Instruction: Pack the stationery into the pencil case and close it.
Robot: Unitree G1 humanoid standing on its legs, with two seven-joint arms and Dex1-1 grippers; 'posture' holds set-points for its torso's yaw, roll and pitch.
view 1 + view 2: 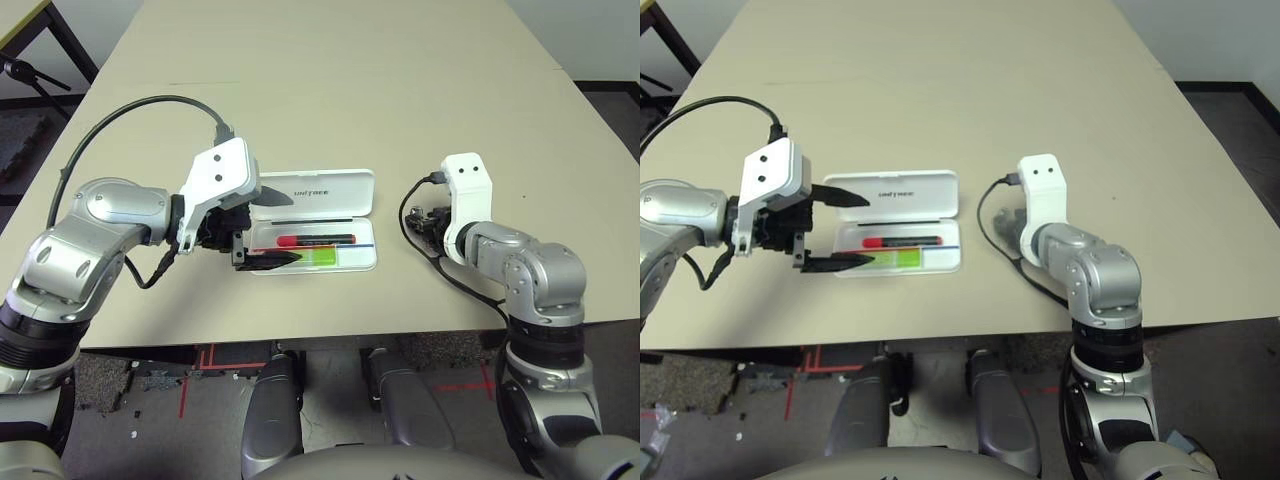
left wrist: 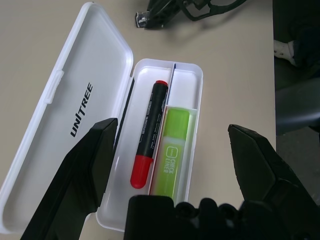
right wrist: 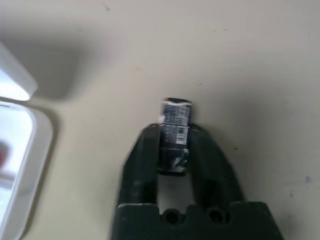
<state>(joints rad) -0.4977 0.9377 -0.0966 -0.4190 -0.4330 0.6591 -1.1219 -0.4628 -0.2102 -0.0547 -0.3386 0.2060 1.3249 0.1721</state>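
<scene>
The white pencil case [image 1: 365,262] lies open at the table's middle, its lid [image 2: 65,100] folded flat on the far side. In its tray lie the black marker with a red cap [image 2: 147,135] and the lime-green stick [image 2: 175,150], side by side. My left gripper [image 1: 292,228] hangs open over the case's left end, one finger above the lid and the other at the tray's near edge, holding nothing. To the right of the case, my right gripper [image 3: 174,135] is low on the table, shut on the small black block in a barcoded wrapper.
A black cable [image 1: 410,215] loops beside my right wrist, between it and the case's right end. The beige table [image 1: 330,90] stretches far beyond the case. Its near edge runs just below both arms.
</scene>
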